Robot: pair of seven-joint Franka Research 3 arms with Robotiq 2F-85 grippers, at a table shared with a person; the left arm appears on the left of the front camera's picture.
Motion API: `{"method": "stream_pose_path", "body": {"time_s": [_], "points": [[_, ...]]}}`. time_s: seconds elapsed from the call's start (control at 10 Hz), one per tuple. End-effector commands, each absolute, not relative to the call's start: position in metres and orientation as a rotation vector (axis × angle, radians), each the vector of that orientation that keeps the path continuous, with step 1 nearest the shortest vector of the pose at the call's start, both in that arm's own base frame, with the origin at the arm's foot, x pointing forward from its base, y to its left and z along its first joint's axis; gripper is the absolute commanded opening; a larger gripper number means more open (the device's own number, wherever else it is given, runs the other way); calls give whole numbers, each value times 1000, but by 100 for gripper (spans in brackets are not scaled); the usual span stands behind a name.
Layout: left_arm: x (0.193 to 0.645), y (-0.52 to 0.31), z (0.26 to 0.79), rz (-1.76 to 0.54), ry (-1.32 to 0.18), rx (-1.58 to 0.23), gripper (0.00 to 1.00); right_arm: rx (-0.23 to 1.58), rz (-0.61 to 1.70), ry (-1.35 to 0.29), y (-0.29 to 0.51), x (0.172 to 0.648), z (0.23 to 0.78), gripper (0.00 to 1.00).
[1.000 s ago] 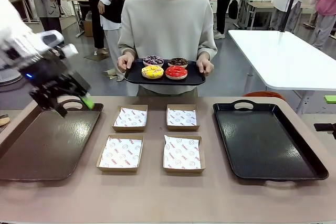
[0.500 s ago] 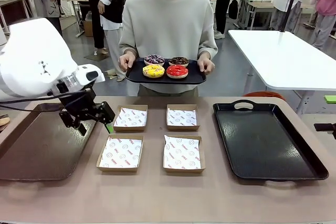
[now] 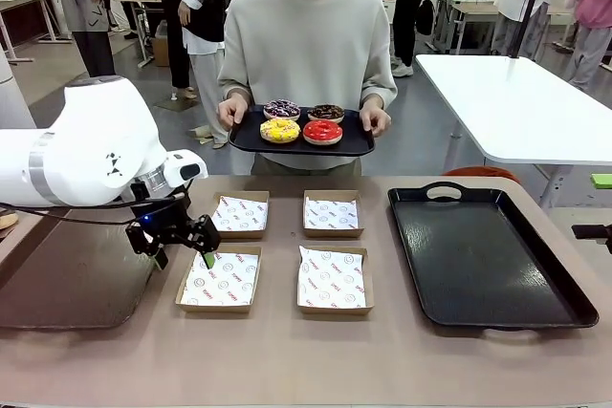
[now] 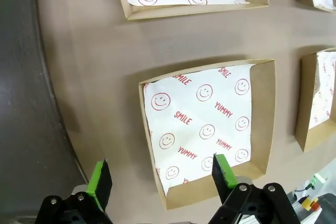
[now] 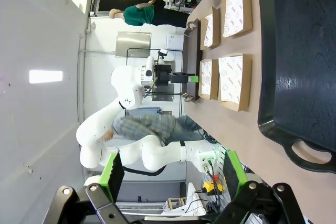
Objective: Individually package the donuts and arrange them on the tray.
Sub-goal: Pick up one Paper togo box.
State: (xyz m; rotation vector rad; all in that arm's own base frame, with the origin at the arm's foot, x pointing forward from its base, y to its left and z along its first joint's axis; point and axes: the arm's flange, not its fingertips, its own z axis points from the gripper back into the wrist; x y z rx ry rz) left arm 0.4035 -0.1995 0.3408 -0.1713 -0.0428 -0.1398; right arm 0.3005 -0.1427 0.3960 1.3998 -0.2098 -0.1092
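Tabletop [image 3: 287,360], four boxes [image 3: 332,233], two trays [image 3: 478,255], people [image 3: 201,7] behind

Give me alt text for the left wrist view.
The open left gripper hangs above a shallow cardboard box lined with white smiley-print paper, on a tan table. More such boxes sit nearby, and a dark tray lies along the left edge.

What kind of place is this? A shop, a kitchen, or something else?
Most likely a robotics lab or test hall, not a shop: a white robot arm reaches over the table, a plain white work table stands behind, and people stand about on a bare grey floor.
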Motion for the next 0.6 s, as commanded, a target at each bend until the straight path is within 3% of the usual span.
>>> {"method": "stream_pose_path", "body": {"time_s": [0.0,0.1,0.2,0.3,0.5], "points": [[410,-208,336,-122,-58,-139,100,1404,-109,-211,-143,300,396,100],[410,-209,334,-134,-54,-142,62,1404,-109,-211,-143,300,396,100],[409,-211,332,-141,-50,-132,43,1404,-109,-211,-143,300,396,100],[409,-211,332,-140,-50,-128,5,1404,-109,-211,-143,300,396,100],[411,-211,332,-133,-54,-119,0,1404,-109,-211,-143,300,396,100]]}}
